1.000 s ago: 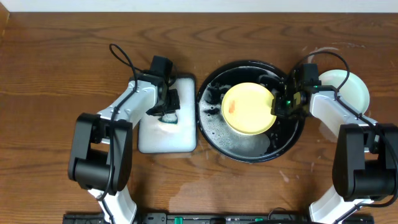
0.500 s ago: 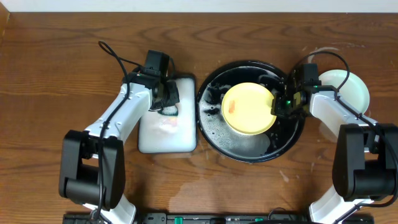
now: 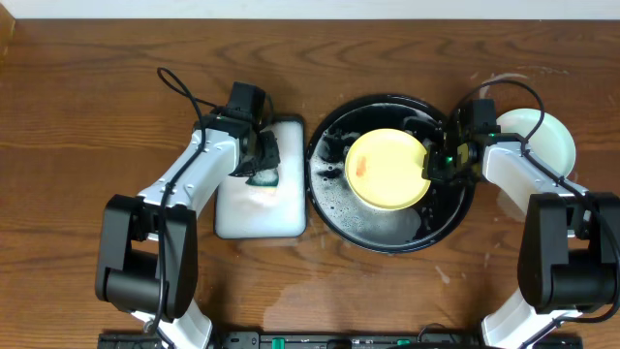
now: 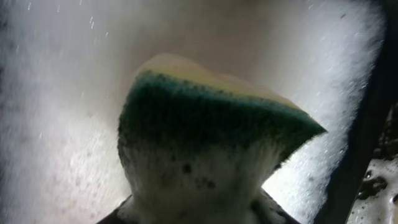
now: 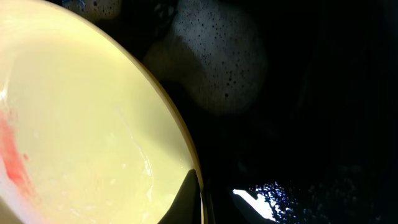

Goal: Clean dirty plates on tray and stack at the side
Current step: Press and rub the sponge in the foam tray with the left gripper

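My right end effector (image 3: 432, 167) is clamped on the right rim of the round glossy yellow plate (image 3: 386, 168), which sits red-smeared inside the large round black sudsy basin (image 3: 334, 208). My left end effector (image 3: 260, 160) hangs over the white rectangular tray (image 3: 257, 218), with the soapy green-and-yellow sponge (image 4: 211, 124) at its tips; whether it grips, I cannot tell. 1 pale mint-green plate (image 3: 542, 136) rests on the brown wooden desk (image 3: 97, 87), right of the basin.

Overhead: even, soft lighting, sharp focus, sheen on the wet tray (image 3: 383, 231). Left wrist: sponge (image 4: 211, 118) blurred by closeness, foam (image 4: 62, 93) overexposed at 8 o'clock. Right wrist: yellow plate (image 5: 81, 112) bright, surroundings dim, glare at 5 o'clock.
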Motion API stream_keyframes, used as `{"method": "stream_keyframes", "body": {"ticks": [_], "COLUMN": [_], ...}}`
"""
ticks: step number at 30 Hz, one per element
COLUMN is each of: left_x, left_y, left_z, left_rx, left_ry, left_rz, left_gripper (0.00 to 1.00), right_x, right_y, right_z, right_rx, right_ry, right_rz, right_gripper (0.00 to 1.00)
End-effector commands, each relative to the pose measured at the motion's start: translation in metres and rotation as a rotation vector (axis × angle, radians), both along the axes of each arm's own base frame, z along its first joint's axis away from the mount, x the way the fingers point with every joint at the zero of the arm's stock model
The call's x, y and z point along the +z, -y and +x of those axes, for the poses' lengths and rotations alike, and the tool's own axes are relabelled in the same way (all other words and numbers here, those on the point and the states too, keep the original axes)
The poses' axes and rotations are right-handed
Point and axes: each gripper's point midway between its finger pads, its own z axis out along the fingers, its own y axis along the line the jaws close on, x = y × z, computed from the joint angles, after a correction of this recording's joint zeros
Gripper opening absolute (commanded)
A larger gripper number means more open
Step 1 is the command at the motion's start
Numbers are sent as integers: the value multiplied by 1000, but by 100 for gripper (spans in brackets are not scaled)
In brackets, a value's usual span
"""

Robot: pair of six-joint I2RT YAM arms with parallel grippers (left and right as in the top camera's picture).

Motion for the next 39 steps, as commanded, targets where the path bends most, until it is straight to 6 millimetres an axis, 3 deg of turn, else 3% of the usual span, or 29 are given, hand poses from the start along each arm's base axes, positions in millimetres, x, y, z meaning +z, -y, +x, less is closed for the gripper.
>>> {"method": "stream_keyframes", "body": {"ticks": [1, 5, 14, 23, 28, 31, 39], "left_x": [9, 7, 2, 1, -4, -6, -14], "left_y": [-3, -5, -4, -5, -4, -3, -5], "left_z": [-6, -15, -18, -21, -10, -7, -16], "left_rx": [8, 7, 4, -13, -52, -51, -52], "left_ry": [-8, -46, -65, -77, -38, -27, -61], "left_rz": [9, 18, 14, 23, 31, 28, 37], "left_gripper": [39, 42, 60, 60, 63, 58, 57], "right_x": [-12, -11, -12, -12, -11, -12, -12], "right_y": [-1, -1, -1, -1, -1, -1, -1], "right_z": [-2, -2, -2, -2, -2, -3, -3], "right_rx": [14, 14, 15, 15, 15, 15, 15], "right_ry": [-27, -27, -27, -27, -27, -30, -29], "right_rz": [-4, -3, -4, -4, -3, -4, -4], "right_gripper": [1, 1, 1, 1, 1, 1, 1]}}
